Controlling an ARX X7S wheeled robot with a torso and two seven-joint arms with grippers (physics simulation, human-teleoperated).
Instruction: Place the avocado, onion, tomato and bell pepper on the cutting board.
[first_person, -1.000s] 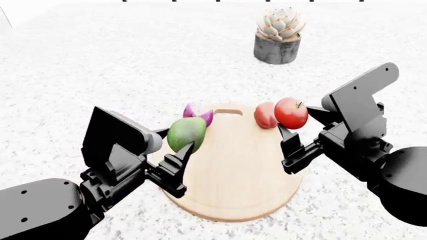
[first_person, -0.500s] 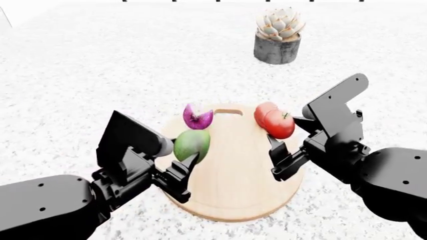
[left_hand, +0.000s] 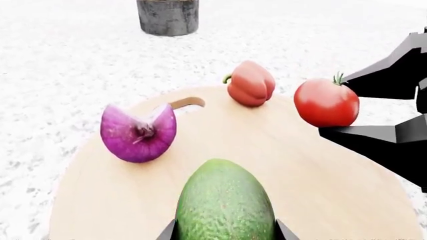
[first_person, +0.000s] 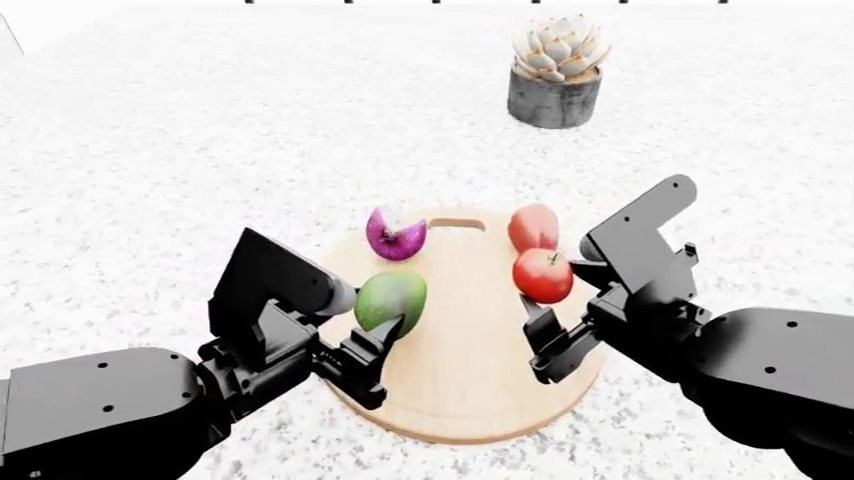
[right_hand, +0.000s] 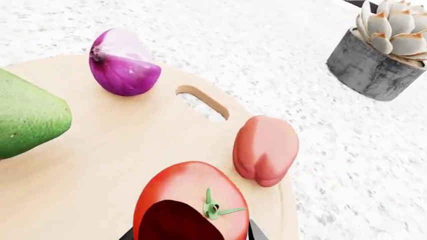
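The left claw (first_person: 378, 345) is clenched on the green pear-shaped avocado (first_person: 391, 301), and the right claw (first_person: 537, 328) grips the glossy bright red tomato (first_person: 542, 275), both over the round light wooden cutting board (first_person: 461, 380). The purple-red onion (first_person: 395, 238) and pale salmon-red bell pepper (first_person: 533, 227) lie on the board by its handle slot, on the speckled white bench (first_person: 200, 150).

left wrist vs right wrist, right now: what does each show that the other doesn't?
Left wrist only: the right gripper beside the tomato.
Right wrist only: the succulent's leaves above its grey pot; the left wrist view shows just the pot.
Both: the onion, bell pepper, avocado and tomato over the cutting board, and its handle slot.
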